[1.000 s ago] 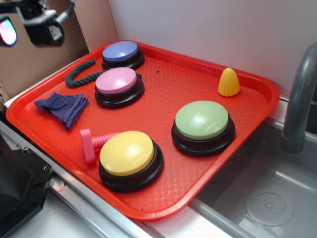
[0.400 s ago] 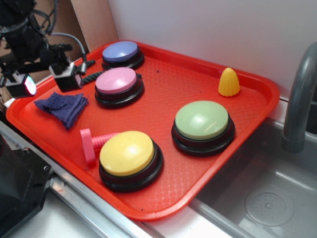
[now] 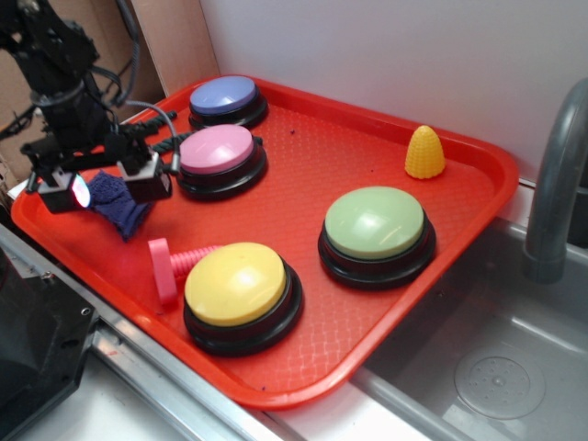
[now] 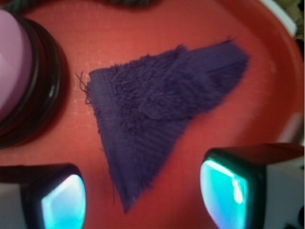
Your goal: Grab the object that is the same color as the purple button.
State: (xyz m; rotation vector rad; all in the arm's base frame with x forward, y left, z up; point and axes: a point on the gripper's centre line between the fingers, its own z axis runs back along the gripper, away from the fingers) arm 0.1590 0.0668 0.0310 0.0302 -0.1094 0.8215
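Cloth [image 3: 118, 204] lies flat on the tray [image 3: 303, 175], directly below the gripper [image 3: 103, 188], which hangs over it with jaws spread wide and empty (exterior view). Judged light, limp and non-slip; it should bunch when pinched.

Wrist view: cloth [image 4: 157, 119] spans the gap ahead of both fingertips [image 4: 62, 200], untouched. Best hold is the thick, folded centre, not the frayed corners. The pink button [image 4: 12, 67] sits just left.
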